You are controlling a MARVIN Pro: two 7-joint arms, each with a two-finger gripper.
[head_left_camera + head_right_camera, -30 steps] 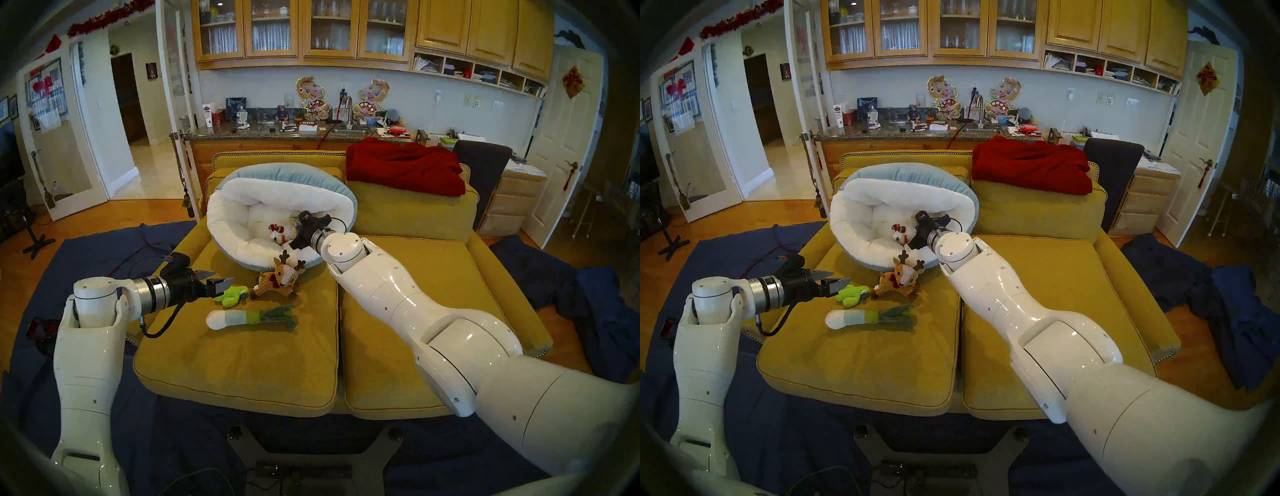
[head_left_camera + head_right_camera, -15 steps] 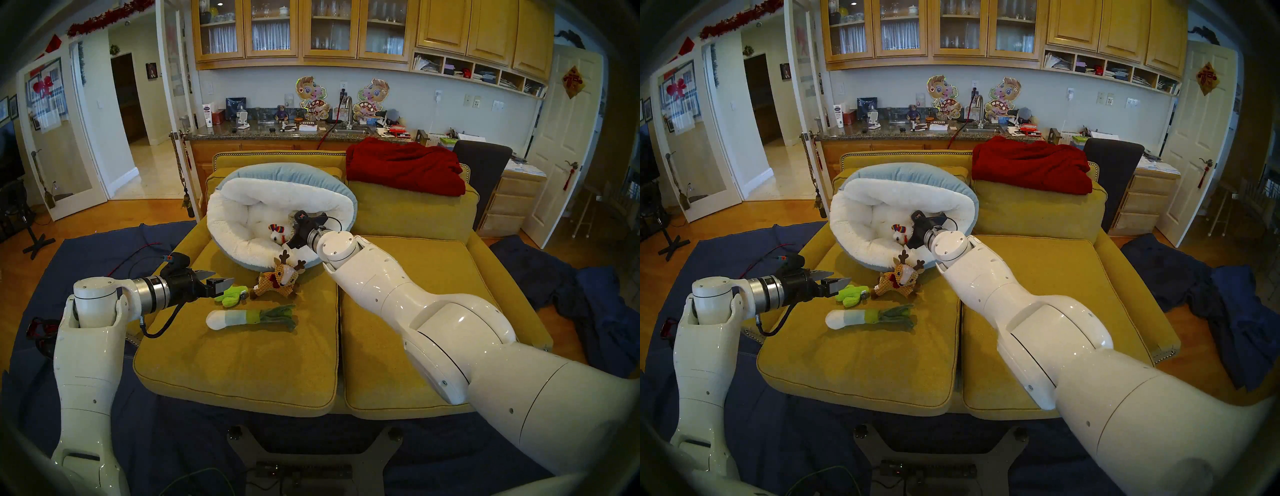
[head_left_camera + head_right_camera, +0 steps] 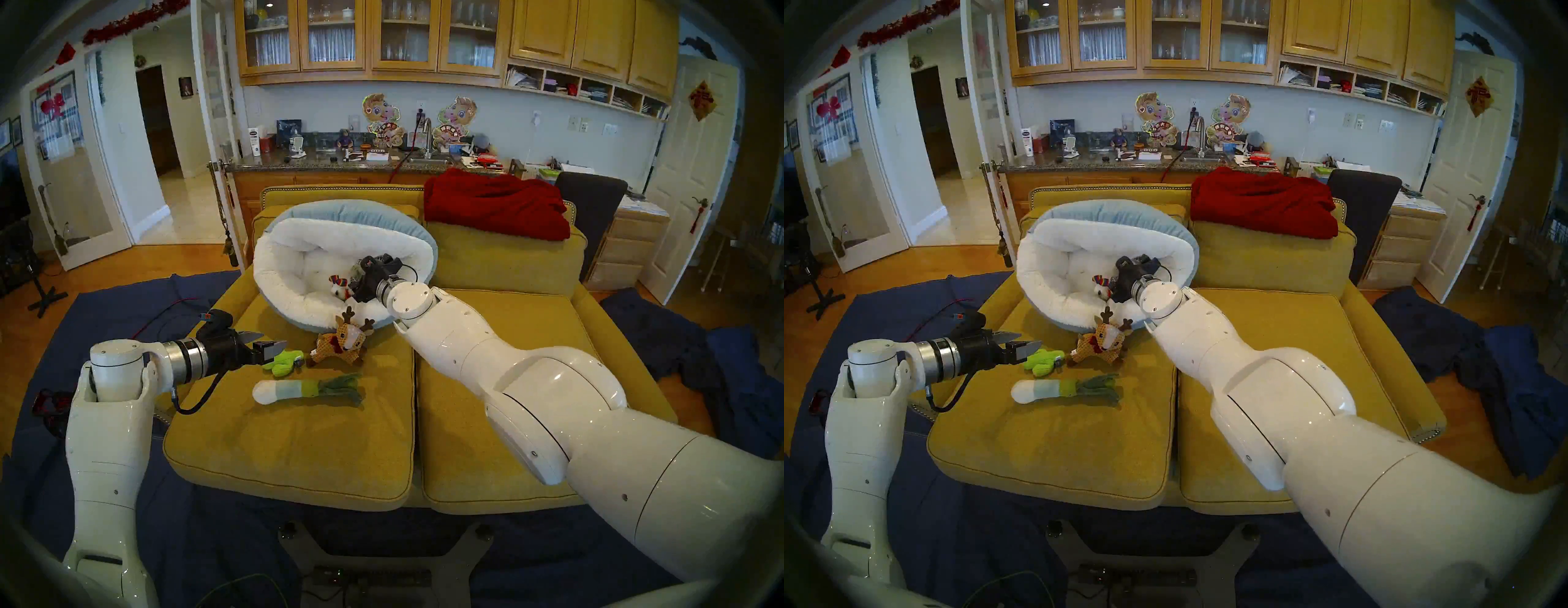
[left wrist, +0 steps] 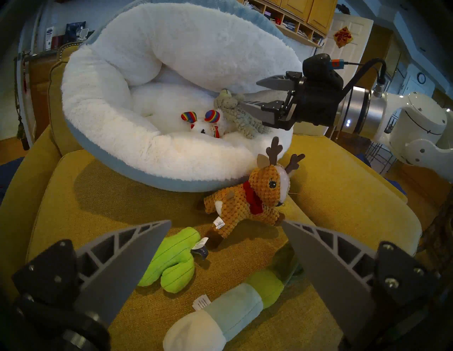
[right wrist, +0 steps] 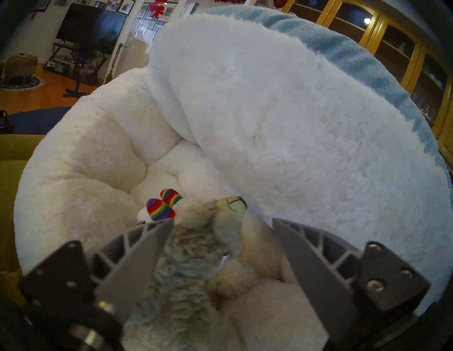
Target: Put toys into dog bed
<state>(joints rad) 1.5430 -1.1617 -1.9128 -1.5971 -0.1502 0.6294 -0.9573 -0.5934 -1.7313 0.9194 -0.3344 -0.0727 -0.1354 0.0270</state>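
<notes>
Our right gripper (image 4: 247, 94) has its jaws spread around the grey plush (image 4: 235, 115) in the dog bed (image 4: 103, 103); pulling back could snag it. Our left gripper (image 4: 225, 225) hangs wide open.

Dog bed (image 4: 103, 103): white fluffy plush inside, light blue outside. Fluffy animal (image 4: 208, 125): white, rainbow-striped ears. Lumpy plush (image 4: 235, 115): grey-beige, its pale end possibly yellowish, the wrist view being blurred. Reindeer (image 4: 255, 201): orange-brown waffle knit, dark brown antlers, red scarf. Cactus (image 4: 174, 259): lime green, stitched ribs. Leek (image 4: 220, 316): white, pale blue-green, then green. Sofa (image 3: 297, 446): mustard yellow. Blanket (image 3: 496, 204): deep red.
</notes>
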